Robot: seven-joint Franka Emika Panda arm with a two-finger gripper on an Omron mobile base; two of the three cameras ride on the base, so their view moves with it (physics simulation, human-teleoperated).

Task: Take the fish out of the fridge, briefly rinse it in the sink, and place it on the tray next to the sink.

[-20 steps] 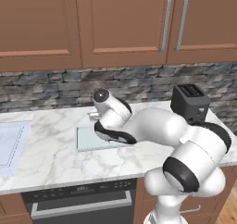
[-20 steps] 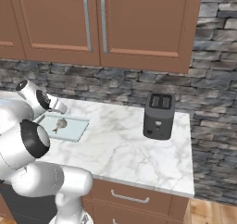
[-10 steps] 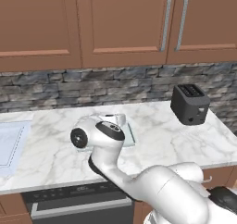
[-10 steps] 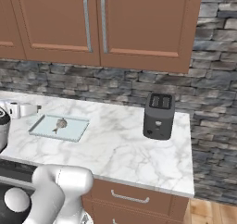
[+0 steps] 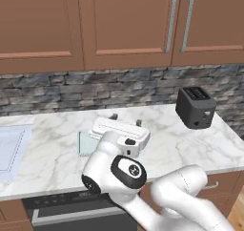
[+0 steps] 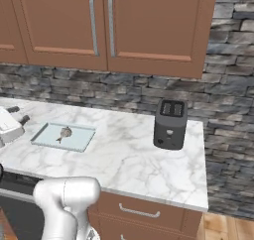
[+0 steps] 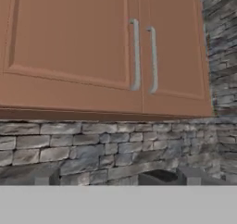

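Fingers (image 5: 138,123) stand apart with nothing between them; in the left base view I see both tips rising behind the white hand, and in the hand view they frame only stone wall and cabinet doors (image 7: 102,52). The gripper (image 5: 126,120) is level, aimed at the backsplash, above the counter (image 6: 134,159).

Fish (image 6: 64,132) lies on the tray (image 6: 49,137), near the tray's middle, apart from every rim. Seen from the right base view, the tray sits at 9 o'clock of the toaster (image 6: 170,124), well apart from it. In the left base view the sink (image 5: 12,146) lies at 9 o'clock of the tray, across a stretch of counter.

I judge the placement done; the remaining job is to clear the arm.

Hazards from here:
- The hand hangs high above the counter, well clear of the tray. A low withdrawal could clip the tray and slide it, which may roll the fish off.
- The elbow (image 5: 119,175) bulks low in front of the counter edge; a wide swing could strike it.
- A swing toward 3 o'clock could reach the toaster.
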